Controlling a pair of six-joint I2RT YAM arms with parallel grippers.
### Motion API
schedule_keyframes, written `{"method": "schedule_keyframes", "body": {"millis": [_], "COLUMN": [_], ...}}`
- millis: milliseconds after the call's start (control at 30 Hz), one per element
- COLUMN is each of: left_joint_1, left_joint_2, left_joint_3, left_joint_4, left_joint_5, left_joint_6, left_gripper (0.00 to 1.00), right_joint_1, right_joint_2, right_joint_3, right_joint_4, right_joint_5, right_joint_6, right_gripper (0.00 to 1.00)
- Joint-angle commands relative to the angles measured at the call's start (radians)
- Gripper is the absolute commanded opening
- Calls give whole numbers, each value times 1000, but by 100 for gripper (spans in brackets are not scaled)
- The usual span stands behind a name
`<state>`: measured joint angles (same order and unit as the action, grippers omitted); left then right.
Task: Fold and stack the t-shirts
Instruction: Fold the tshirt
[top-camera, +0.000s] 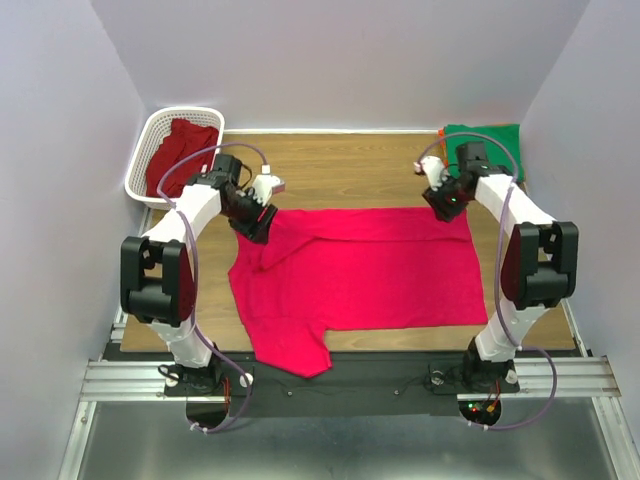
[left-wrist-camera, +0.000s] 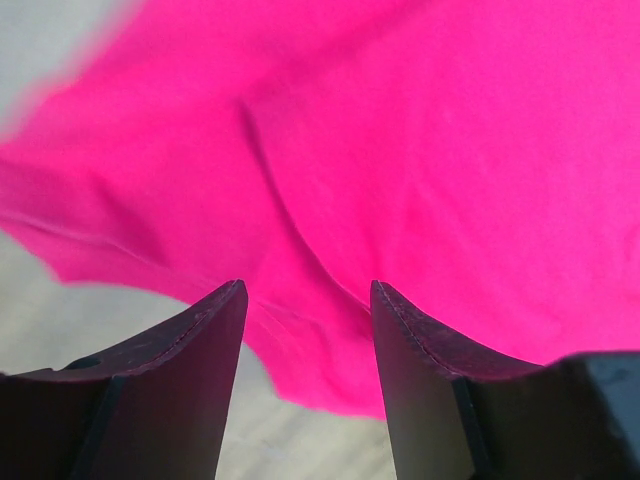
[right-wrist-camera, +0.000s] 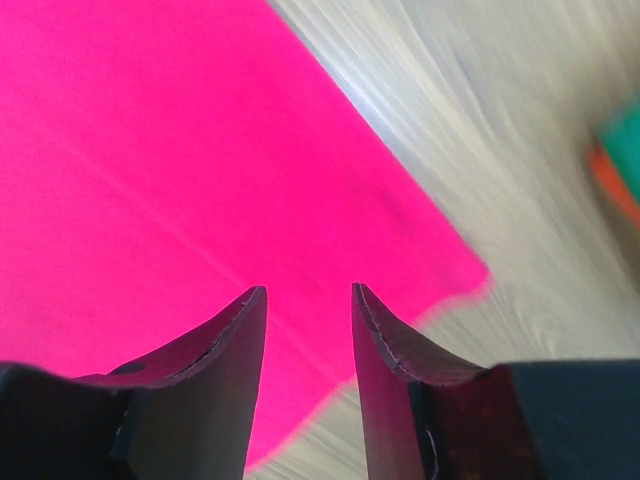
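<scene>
Nearest you, one sleeve (top-camera: 295, 350) of the bright pink-red t-shirt (top-camera: 370, 270) laps over the near edge of the wooden table (top-camera: 340, 170) at about 7 o'clock, just to the right of the left arm's base. The rest of the shirt lies spread flat across the middle of the table, its long side running from 9 to 3 o'clock, with a few soft creases towards its 9 o'clock end.

Your left gripper (top-camera: 257, 218) sits at the shirt's far corner at about 10 o'clock. In its wrist view the left gripper (left-wrist-camera: 308, 290) has its jaws apart at a middling width, with rumpled pink cloth lying under the gap and nothing pinched between them.

Your right gripper (top-camera: 446, 203) is at the shirt's other far corner, at about 2 o'clock. In its own view the right gripper (right-wrist-camera: 308, 292) has its jaws parted a little narrower, empty, over the flat cloth just inside the shirt's straight edge; bare wood shows beyond.

Farther back, at 10 o'clock, the white lattice basket (top-camera: 150, 135) stands in the table's far corner with the crimson t-shirt (top-camera: 180, 150) bundled inside it. At 1 o'clock, in the opposite far corner, the green t-shirt (top-camera: 490, 140) lies folded, a sliver of orange cloth (top-camera: 441, 133) showing at its edge.
</scene>
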<state>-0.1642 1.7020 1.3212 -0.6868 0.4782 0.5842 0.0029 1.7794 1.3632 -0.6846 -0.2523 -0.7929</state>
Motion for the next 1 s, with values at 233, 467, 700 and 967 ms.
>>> {"method": "schedule_keyframes", "body": {"millis": [233, 467, 700, 967], "left_joint_1": [-1, -1, -1, -1], "left_joint_2": [-177, -191, -183, -159], "left_joint_3": [-217, -260, -280, -286], "left_joint_4": [-85, -62, -48, -31], "left_joint_5": [39, 69, 71, 79], "left_joint_6": [68, 97, 101, 101], "left_gripper": [65, 63, 63, 61], "right_joint_1": [400, 589, 641, 683], "right_joint_2": [254, 494, 643, 703], "right_joint_3": [482, 724, 835, 875], "right_joint_4": [5, 100, 148, 172], "right_joint_5": [-289, -303, -306, -327], "right_joint_6": [524, 701, 788, 827], "right_gripper": [47, 45, 44, 40]}}
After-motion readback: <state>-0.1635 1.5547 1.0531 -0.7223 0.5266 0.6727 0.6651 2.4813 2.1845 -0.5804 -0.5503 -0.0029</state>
